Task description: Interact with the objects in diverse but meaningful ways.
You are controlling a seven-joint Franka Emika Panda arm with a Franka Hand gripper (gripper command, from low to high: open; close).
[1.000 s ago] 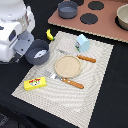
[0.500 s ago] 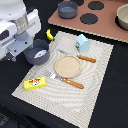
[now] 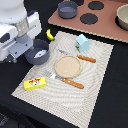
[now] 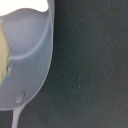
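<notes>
At the exterior view's left, the white arm (image 3: 17, 30) is being held low over the grey-blue two-handled pot (image 3: 38, 51), which is sitting at the placemat's (image 3: 95, 85) left edge. The gripper is being hidden by the arm's body, so whether the jaws are open or closed cannot be told. The flat yellow box (image 3: 35, 83) is lying in front, the banana (image 3: 50, 34) behind, the pale blue carton (image 3: 83, 43) further right. A pale grey curved surface (image 4: 30, 55) against black and a yellowish-green item at the left edge are being shown in the wrist view.
</notes>
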